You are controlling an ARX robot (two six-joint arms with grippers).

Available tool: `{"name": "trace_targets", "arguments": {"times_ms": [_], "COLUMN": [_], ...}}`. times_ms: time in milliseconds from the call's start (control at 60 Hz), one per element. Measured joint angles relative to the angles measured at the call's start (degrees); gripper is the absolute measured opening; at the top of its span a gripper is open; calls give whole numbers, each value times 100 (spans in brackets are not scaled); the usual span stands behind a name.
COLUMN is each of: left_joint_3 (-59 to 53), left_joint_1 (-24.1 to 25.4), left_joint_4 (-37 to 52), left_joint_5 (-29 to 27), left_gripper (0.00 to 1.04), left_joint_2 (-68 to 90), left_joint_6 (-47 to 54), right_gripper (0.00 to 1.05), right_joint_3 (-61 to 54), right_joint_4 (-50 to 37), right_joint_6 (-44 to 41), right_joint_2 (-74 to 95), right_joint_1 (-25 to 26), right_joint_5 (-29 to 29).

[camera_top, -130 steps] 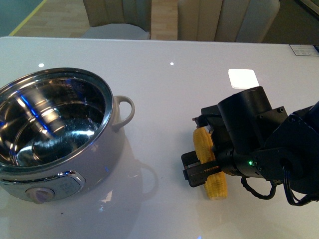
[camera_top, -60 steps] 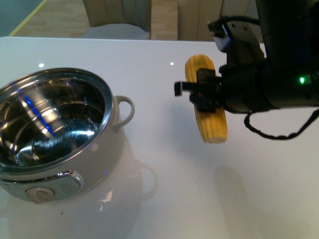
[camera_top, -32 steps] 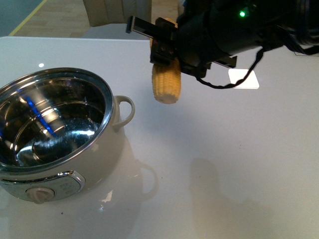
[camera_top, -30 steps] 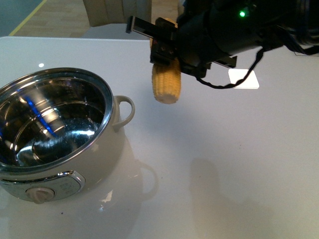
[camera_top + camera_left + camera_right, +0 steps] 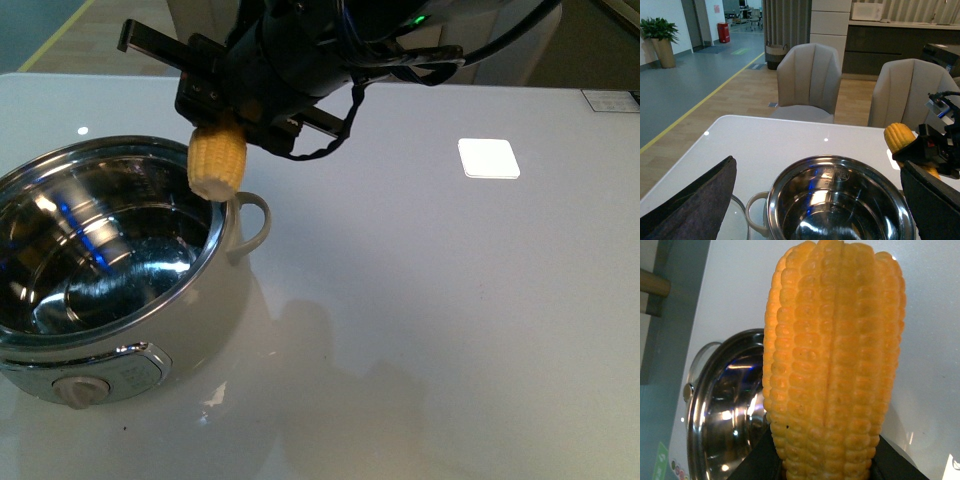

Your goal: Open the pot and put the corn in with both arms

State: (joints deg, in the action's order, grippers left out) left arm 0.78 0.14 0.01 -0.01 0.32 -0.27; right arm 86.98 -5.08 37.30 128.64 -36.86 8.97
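White glossy table [image 5: 470, 300], chairs [image 5: 525, 50] behind. Front: pot [image 5: 205, 320] sat at left, lid off, steel bowl bare. Right gripper [image 5: 222, 112] reached across, clamped on the corn [image 5: 217, 165]. The cob hung tilted over the rim by the loop handle, not yet over the bowl's middle. Left wrist: left gripper [image 5: 818, 164] faced the open pot, fingers spread wide, nothing in them. Corn [image 5: 899, 137] showed at the pot's far edge. Right wrist: corn [image 5: 832, 360] filled the frame between the jaws, pot [image 5: 725, 410] mouth behind it, offset from the cob. Judged step: carrying corn, lid part done. Next move likely needs more travel toward the pot centre, then lower and release. Dropping here risked clipping the rim.
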Motion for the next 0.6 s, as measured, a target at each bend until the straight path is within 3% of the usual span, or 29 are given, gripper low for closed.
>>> {"name": "trace_targets", "arguments": {"times_ms": [400,600], "left_joint_3": [0,0], "left_joint_1": [0,0], "left_joint_4": [0,0], "left_joint_5": [0,0], "left_gripper": [98,98], "left_joint_2": [0,0], "left_joint_6": [-2,-2], "right_gripper": [23,23], "right_joint_3": [669,776], "right_joint_4": [46,229], "right_joint_6": [988,1104], "right_joint_2": [481,616], "right_joint_1": [-332,-402], "right_joint_5": [695,737]}}
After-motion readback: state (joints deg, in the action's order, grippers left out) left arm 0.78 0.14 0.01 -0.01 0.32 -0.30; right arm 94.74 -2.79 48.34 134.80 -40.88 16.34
